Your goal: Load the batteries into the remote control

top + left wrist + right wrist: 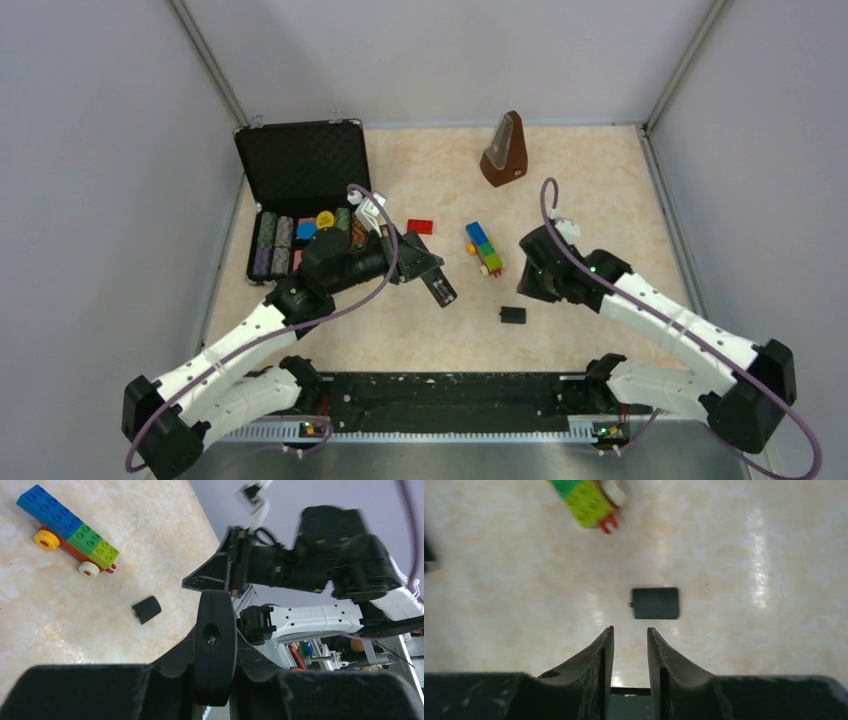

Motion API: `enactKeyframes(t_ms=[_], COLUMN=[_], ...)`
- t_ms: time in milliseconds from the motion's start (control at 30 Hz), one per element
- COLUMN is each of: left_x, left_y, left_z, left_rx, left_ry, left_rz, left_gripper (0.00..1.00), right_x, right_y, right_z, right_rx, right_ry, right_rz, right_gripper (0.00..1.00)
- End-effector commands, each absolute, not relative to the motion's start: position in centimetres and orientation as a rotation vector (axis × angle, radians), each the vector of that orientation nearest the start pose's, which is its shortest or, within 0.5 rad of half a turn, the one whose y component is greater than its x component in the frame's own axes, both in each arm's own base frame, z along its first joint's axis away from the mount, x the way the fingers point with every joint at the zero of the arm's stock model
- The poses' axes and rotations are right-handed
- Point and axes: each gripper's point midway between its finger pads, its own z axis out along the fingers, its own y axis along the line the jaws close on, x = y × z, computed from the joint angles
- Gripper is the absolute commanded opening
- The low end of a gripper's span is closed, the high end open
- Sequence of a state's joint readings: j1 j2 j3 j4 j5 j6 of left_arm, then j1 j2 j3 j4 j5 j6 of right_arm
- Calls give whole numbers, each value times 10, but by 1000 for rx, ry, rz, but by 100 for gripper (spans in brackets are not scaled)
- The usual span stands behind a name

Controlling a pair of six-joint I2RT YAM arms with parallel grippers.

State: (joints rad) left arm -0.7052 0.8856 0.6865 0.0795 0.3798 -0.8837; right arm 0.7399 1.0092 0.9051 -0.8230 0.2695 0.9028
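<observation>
Gripping remote control, left pincer closed | right pincer slightly parted, empty: wrist view only

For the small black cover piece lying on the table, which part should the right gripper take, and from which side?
Probably its two long edges, from straight above: the cover piece lies flat and thin on the table, apart from the toy train, so a top-down pinch across its narrower span looks best.
</observation>
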Motion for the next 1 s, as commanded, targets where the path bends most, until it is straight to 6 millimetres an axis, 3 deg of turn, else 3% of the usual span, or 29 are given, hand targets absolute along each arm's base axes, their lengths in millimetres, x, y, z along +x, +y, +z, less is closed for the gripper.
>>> enactKeyframes(t_ms=[0,233,367,700,867,967], left_x=[189,191,194,202,205,205], left_y=[-279,-278,-278,-276,-275,-273], left_z=[283,271,270,266,266,268], left_rx=[149,106,95,60,53,52], left_ry=[1878,1911,1917,1933,1932,1932], left_rz=[-1443,-1438,-1428,-1408,-1405,-1403], left_gripper=[0,0,0,0,0,0], right_x=[188,183,180,180,178,187], right_y=[115,99,106,143,191,197], right_z=[97,43,25,13,22,31], right_rx=[411,505,487,397,234,196], right_ry=[2569,2654,2702,2796,2838,2804], right_rz=[18,-21,27,221,534,566], right_gripper=[27,26,25,22,21,21])
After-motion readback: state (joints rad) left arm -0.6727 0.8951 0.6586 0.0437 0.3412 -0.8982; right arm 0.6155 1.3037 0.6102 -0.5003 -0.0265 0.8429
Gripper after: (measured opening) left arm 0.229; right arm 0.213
